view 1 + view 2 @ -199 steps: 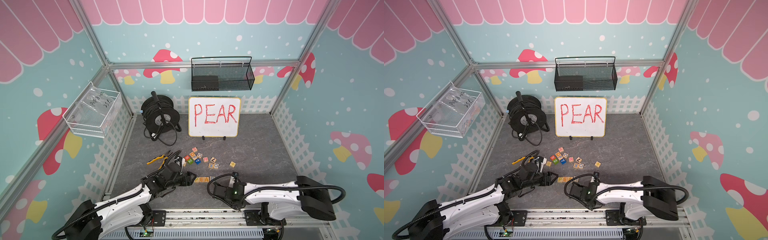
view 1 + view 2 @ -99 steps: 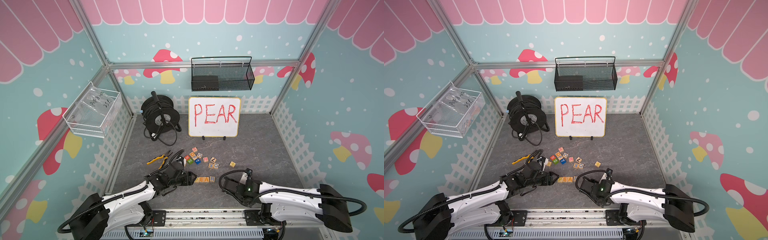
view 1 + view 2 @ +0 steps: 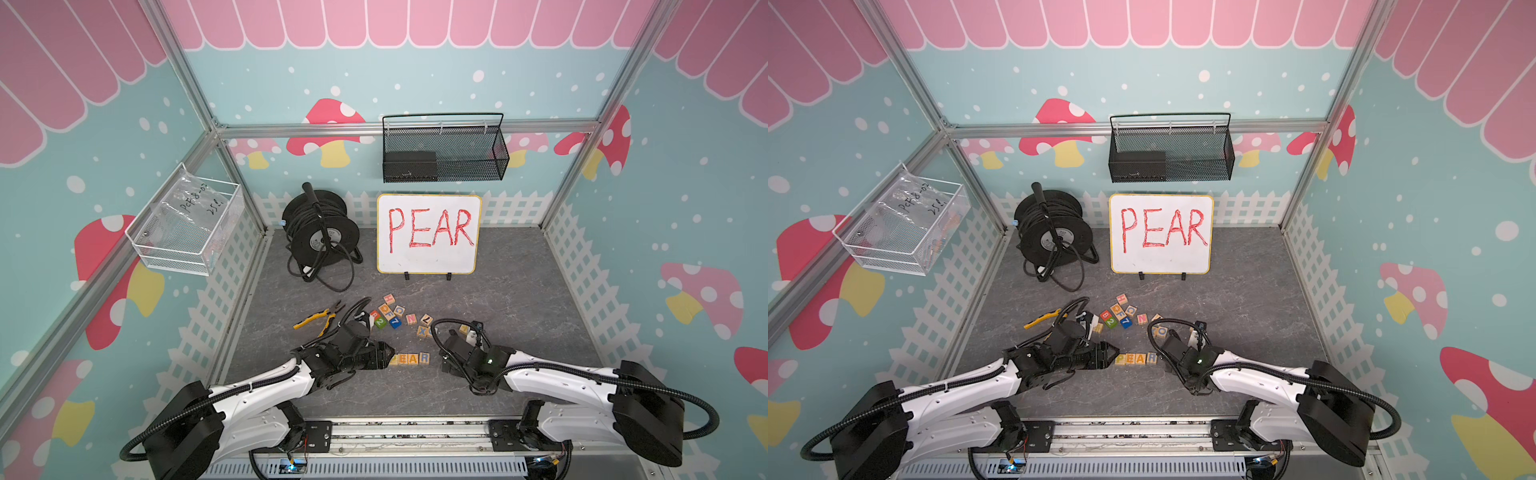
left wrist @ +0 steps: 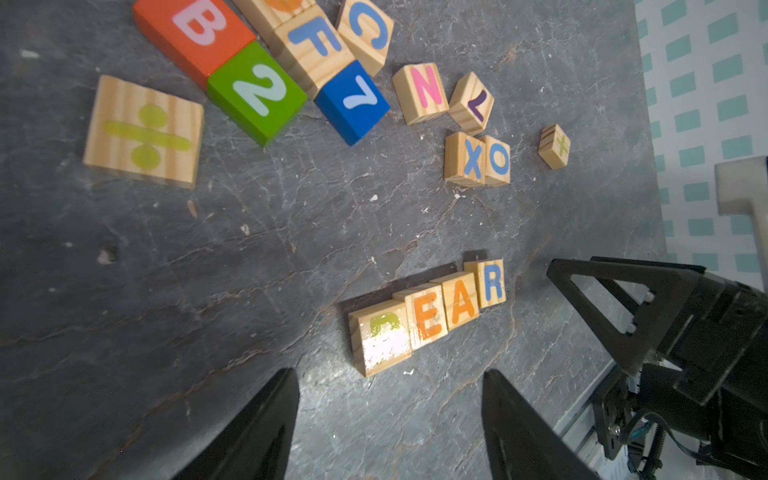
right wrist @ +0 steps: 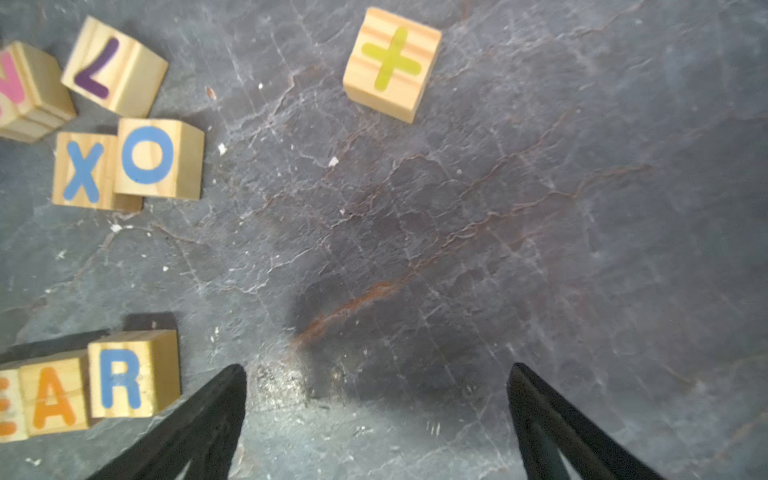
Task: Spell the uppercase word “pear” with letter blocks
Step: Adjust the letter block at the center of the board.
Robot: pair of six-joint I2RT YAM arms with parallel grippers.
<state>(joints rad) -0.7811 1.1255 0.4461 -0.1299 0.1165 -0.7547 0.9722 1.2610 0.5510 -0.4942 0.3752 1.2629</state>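
found letter blocks (image 4: 428, 316) in a touching row reading pear; left hand (image 4: 390, 374) at nine o'clock, right hand (image 5: 376, 370) at three, both spread, empty. seemed finished; needed only retreat.

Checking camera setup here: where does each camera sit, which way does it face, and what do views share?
Both top views: high above the robot's base, looking down and back at whiteboard and block row; left arm and right arm show.
Left wrist: low, facing the row and spare blocks; own open jaws, right arm's end.
Right wrist: low, facing floor, R block, plus block; own open jaws.
Shared: both wrist views show R block, X block, O block.
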